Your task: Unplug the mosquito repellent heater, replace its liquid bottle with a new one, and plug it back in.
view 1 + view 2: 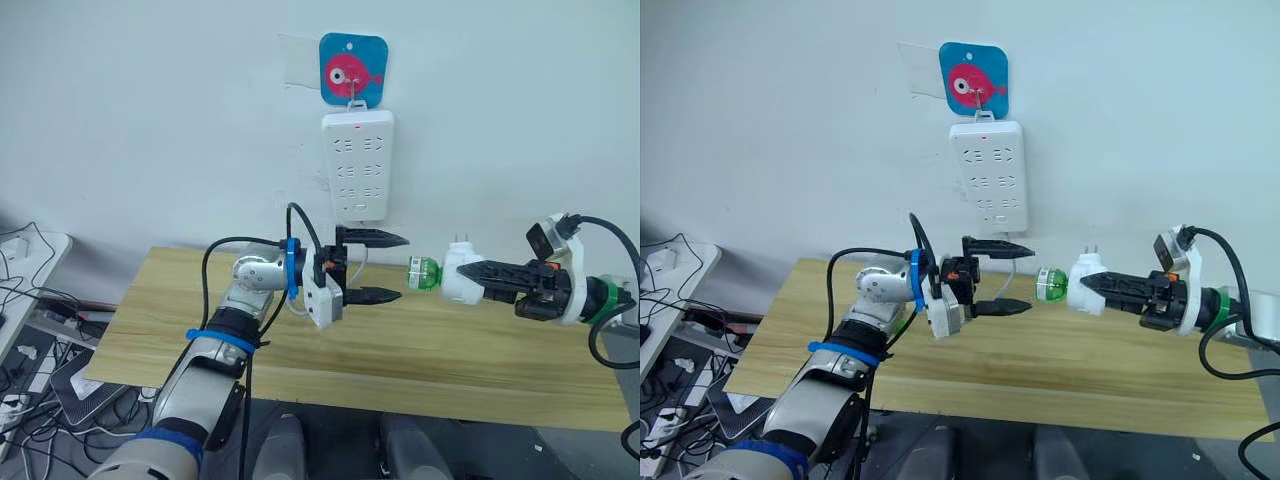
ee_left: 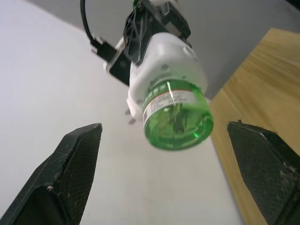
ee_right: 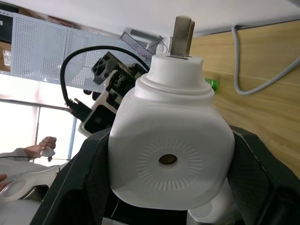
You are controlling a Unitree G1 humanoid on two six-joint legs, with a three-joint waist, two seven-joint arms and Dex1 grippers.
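Two tools meet in the middle of the left eye view, above the wooden worktop (image 1: 420, 350): the right tool (image 1: 478, 272) is closed around the mosquito repellent heater (image 1: 460, 275), whose green bottle (image 1: 423, 273) points at the wide-open, empty left tool (image 1: 385, 267), and the power strip (image 1: 358, 165) hangs above. In the left wrist view the bottle sits between the spread fingers (image 2: 70, 164), not touching them. In the right wrist view the heater fills the centre, gripped on both sides, its prongs (image 3: 182, 35) at the top.

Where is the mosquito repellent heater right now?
The mosquito repellent heater is unplugged, held above the wooden table in the right gripper, below and right of the power strip, its green bottle facing the open left gripper.
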